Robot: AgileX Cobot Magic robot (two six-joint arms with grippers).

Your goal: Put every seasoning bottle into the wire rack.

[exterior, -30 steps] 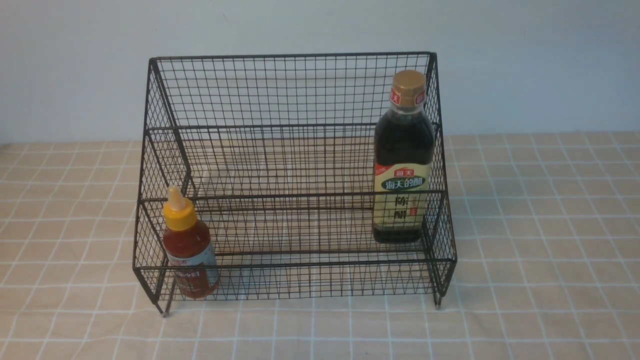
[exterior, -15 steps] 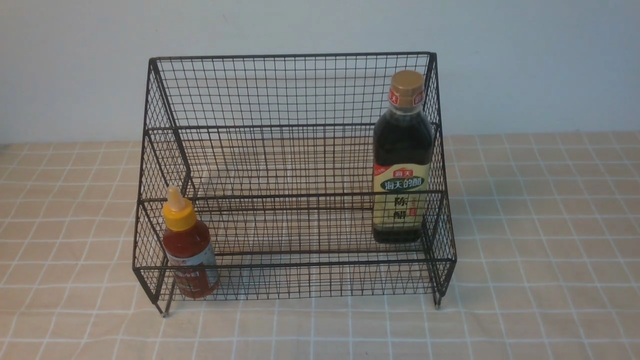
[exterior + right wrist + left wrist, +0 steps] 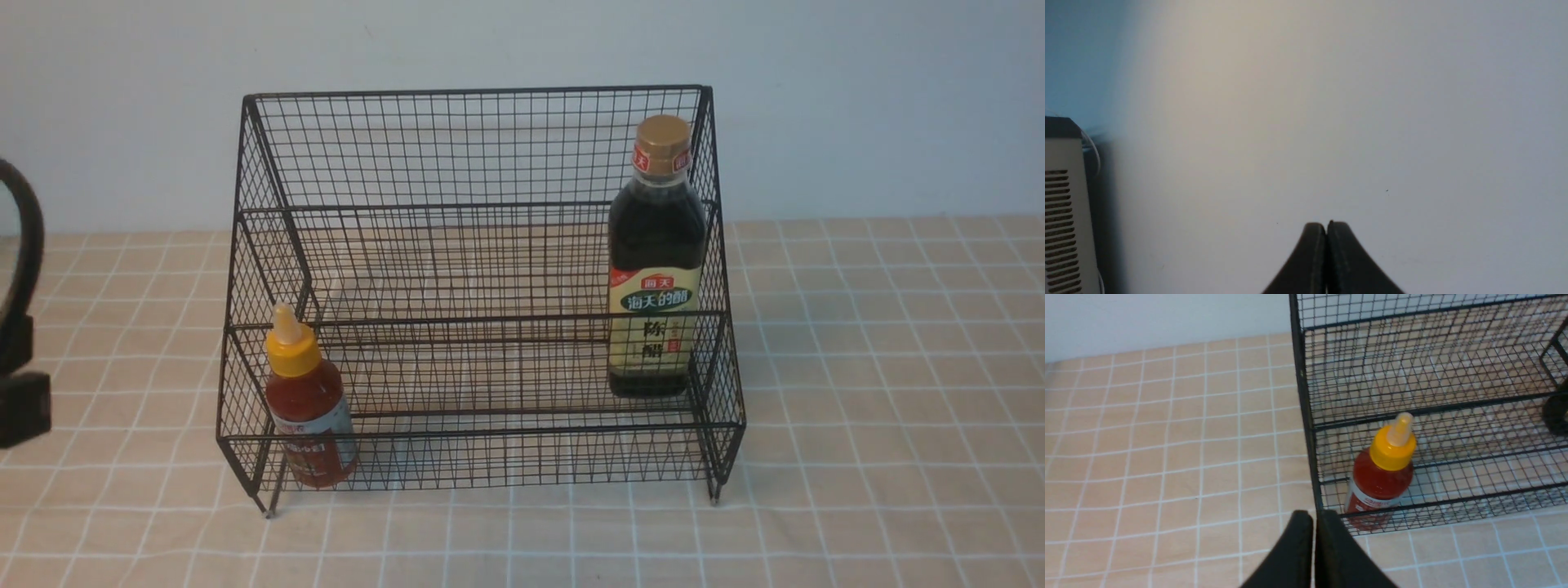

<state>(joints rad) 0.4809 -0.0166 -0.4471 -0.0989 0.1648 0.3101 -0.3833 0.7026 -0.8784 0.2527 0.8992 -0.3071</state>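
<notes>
Front faces wire rack (image 3: 506, 318); left wrist shares its corner; right wrist: wall (image 3: 1331, 102)

The worktop (image 3: 898, 367) is covered by a beige cloth (image 3: 122, 531), which is crossed by thin white lines into a grid of squares and is laid flat up to the worktop's far edge. Behind that edge a plain, pale grey-white wall (image 3: 522, 41) is seen. In the right wrist view, a light-coloured box (image 3: 1065, 212) with a dark top and rows of vent slots is shown against a pale wall, and a thin white cable (image 3: 1093, 151) is looped beside it.
</notes>
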